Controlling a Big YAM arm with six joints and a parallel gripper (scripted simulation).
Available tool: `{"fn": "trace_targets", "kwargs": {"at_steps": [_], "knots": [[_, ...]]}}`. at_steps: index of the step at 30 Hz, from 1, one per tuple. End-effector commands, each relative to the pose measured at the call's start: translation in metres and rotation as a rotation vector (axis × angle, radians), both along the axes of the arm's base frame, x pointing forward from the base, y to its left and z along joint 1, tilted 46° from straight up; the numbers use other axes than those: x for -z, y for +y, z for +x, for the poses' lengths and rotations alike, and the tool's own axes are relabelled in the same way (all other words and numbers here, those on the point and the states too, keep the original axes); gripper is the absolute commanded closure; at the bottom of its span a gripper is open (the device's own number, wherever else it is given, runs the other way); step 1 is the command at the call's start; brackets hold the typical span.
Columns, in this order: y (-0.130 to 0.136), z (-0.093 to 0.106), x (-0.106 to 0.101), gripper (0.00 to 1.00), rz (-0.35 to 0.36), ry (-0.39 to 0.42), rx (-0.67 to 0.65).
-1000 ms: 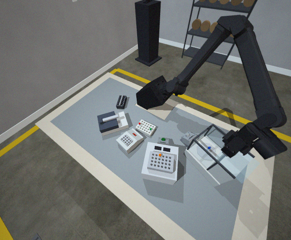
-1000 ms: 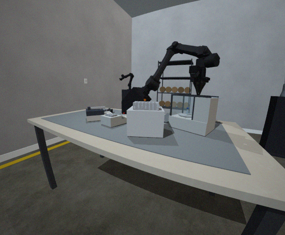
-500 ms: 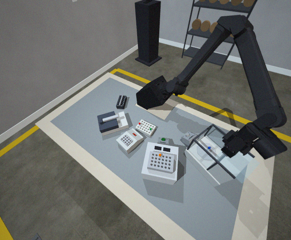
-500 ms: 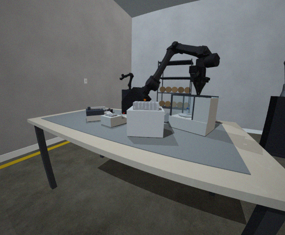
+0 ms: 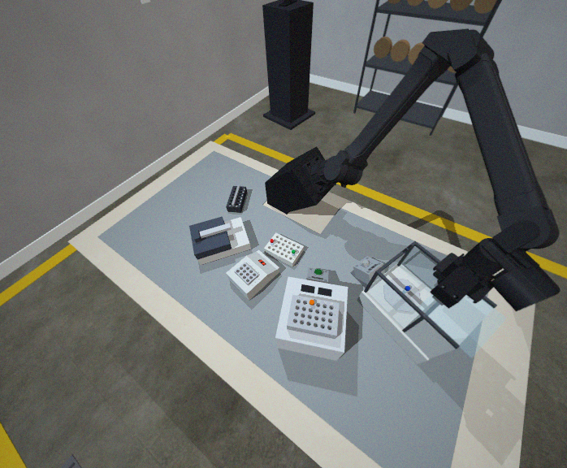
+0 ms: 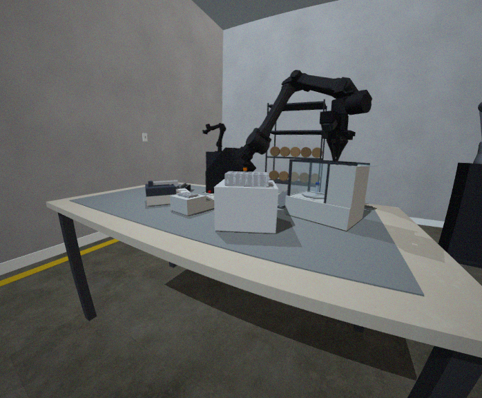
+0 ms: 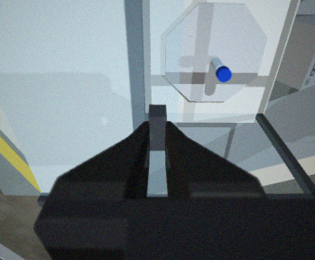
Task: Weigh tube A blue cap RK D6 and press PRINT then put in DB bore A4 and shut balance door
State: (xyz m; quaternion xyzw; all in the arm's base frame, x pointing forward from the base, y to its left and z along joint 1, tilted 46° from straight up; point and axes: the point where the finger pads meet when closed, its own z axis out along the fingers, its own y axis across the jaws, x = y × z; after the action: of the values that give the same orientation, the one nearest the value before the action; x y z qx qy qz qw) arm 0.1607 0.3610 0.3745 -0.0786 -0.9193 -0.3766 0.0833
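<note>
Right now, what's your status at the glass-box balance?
Gripper shut on the door handle atop the balance. Blue-capped tube A stands on the octagonal pan, near its centre. Nothing seen in the way.

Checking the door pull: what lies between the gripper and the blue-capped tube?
In the wrist view: the grey door tab the gripper is shut on, a frame bar of the glass box, then bare pan up to tube A.
</note>
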Motion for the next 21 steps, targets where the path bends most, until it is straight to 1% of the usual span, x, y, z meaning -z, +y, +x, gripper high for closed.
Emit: {"fn": "trace_targets", "kwargs": {"at_steps": [1, 5, 6, 7, 21], "knots": [[0.014, 0.004, -0.025, 0.94, 0.037, -0.021, 0.000], [0.014, 0.004, -0.025, 0.94, 0.037, -0.021, 0.000], [0.000, 0.003, -0.012, 0.70, 0.031, -0.016, 0.014], [0.001, 0.002, -0.015, 0.70, 0.027, -0.019, 0.004], [0.001, 0.002, -0.015, 0.70, 0.027, -0.019, 0.004]]}}
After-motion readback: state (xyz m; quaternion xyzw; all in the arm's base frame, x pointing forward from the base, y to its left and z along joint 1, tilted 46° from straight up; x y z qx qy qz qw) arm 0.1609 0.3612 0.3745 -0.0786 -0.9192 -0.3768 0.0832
